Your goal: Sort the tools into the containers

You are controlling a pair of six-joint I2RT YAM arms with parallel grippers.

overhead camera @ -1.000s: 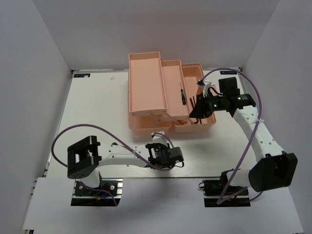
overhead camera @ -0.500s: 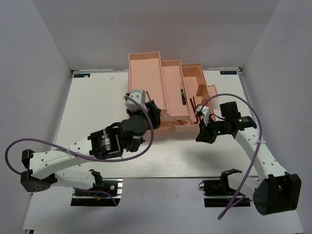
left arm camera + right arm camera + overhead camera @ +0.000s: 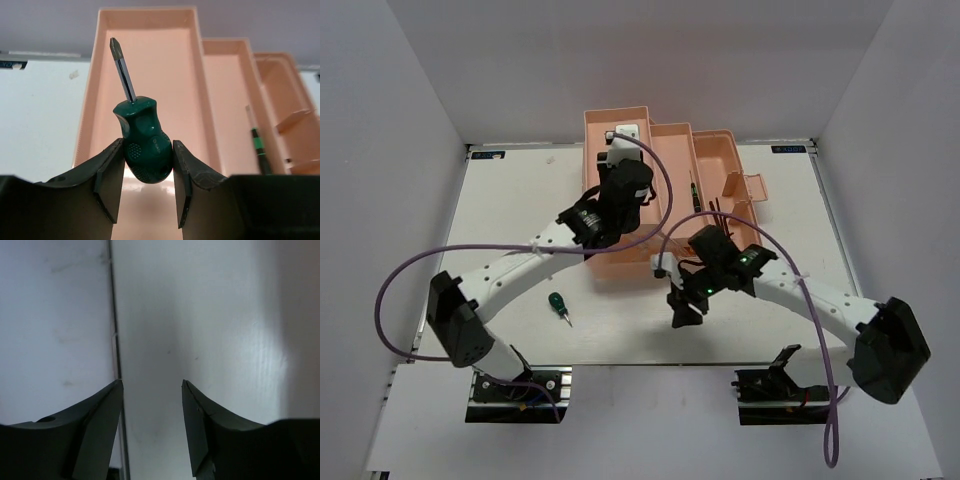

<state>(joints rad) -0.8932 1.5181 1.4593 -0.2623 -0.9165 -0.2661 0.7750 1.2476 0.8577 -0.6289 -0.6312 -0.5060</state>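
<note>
My left gripper (image 3: 148,152) is shut on a stubby green-handled screwdriver (image 3: 145,145), blade pointing up and away. It hangs over the left tray (image 3: 150,55) of the peach-pink toolbox (image 3: 588,200). From above, the left gripper (image 3: 622,147) covers that tool. A second stubby green screwdriver (image 3: 557,303) lies on the table. The thin black-and-green screwdriver (image 3: 694,195) rests in the middle tray, and black hex keys (image 3: 716,210) lie in the right part. My right gripper (image 3: 683,312) stands open over bare table, nothing between its fingers (image 3: 197,415).
A dark seam (image 3: 114,315) in the white tabletop runs under the right gripper. The left arm's purple cable (image 3: 410,270) loops over the left table area. The box's small flap tray (image 3: 748,188) sticks out at its right end.
The left arm swung from the near table up over the box's left tray. The right gripper left the box, dropped to the near table and opened. A green screwdriver on the table is uncovered.
</note>
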